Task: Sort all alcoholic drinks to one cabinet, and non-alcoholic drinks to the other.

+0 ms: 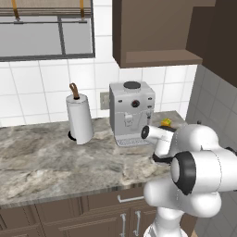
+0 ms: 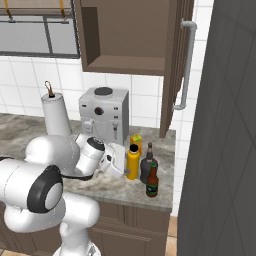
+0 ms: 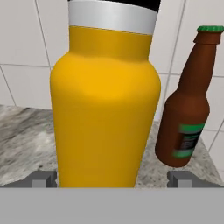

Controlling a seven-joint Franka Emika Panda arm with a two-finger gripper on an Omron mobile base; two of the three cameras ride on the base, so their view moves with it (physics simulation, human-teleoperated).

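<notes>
Standing upright on the marble counter (image 2: 105,187), the yellow-orange bottle (image 2: 132,161) occupies the near right area, just in front of the orange juice carton (image 2: 136,141), of which only the top is visible behind it. In the hand view the bottle body sits between the two finger tips (image 3: 43,178), its black cap cropped by the top edge. The gripper (image 2: 121,165) is spread wide, one tip on each side of the bottle; contact cannot be confirmed. The brown beer bottle (image 2: 152,183) stands nearest the counter edge, beside the squat black bottle (image 2: 147,166), whose lower part it partly overlaps. Behind the group stands a grey coffee machine (image 2: 104,116), with a paper towel roll (image 2: 56,116) to its left, partly covered by the arm. Above, the open cabinet (image 2: 127,37) shows an inner cavity cut off at the top; its door (image 2: 175,65), seen nearly edge-on, carries a grey tubular handle (image 2: 186,65). In the left base view the arm hides all drinks except a yellow sliver and a small dark bottle tip.
</notes>
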